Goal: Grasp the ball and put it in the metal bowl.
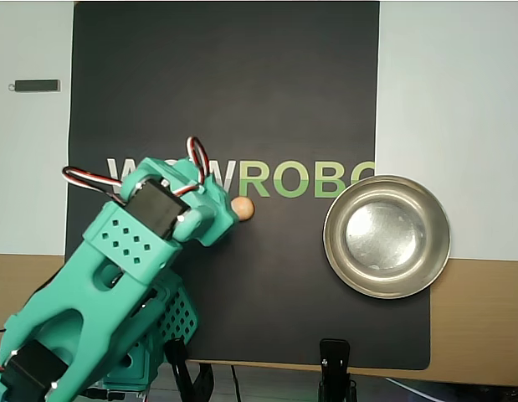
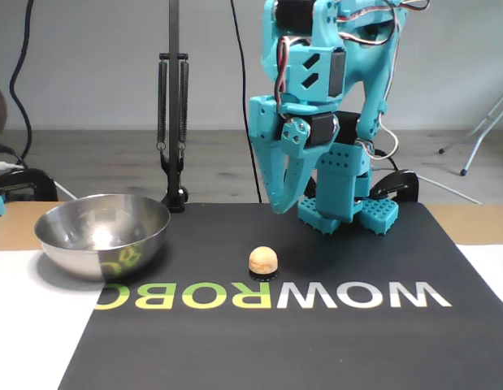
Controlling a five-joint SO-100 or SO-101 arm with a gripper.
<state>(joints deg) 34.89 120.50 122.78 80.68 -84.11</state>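
Nothing is grasped yet: the small peach-tan wooden ball point(image 2: 263, 260) sits mid-mat, untouched. The teal end effector point(image 2: 277, 203) hangs above it, fingers seemingly together. The shiny round metal bowl point(image 2: 102, 236), far left, is empty.

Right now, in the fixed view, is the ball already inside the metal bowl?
No, the ball sits on the black mat, well apart from the metal bowl.

From overhead my own teal arm point(image 1: 125, 276) covers the left edge of the ball point(image 1: 243, 209) and hides my jaws entirely, so I cannot tell how they stand, while the mat's lettering point(image 1: 275, 178) disappears behind me and the metal bowl point(image 1: 387, 237).
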